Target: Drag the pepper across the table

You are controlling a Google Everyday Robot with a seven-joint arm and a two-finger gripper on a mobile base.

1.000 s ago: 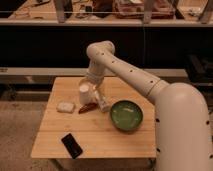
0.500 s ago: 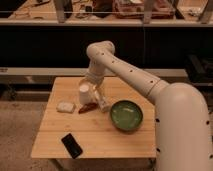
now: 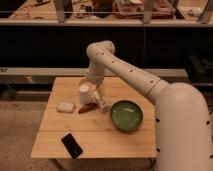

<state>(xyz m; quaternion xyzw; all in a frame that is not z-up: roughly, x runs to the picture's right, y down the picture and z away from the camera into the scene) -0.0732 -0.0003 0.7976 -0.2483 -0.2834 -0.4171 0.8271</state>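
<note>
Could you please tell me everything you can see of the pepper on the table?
The pepper is small, slim and elongated, dark red; no stem can be made out. It lies flat on the light wooden table, its length running roughly left to right in the picture. A white block lies just beyond its left end, seemingly apart from it. The open gripper is at its right end; whether it touches the pepper cannot be told.

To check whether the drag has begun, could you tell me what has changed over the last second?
Nothing visibly changed. The gripper stays over the table, at the pepper's end nearer the bowl; pepper, block, bowl and phone lie where they were.
</note>
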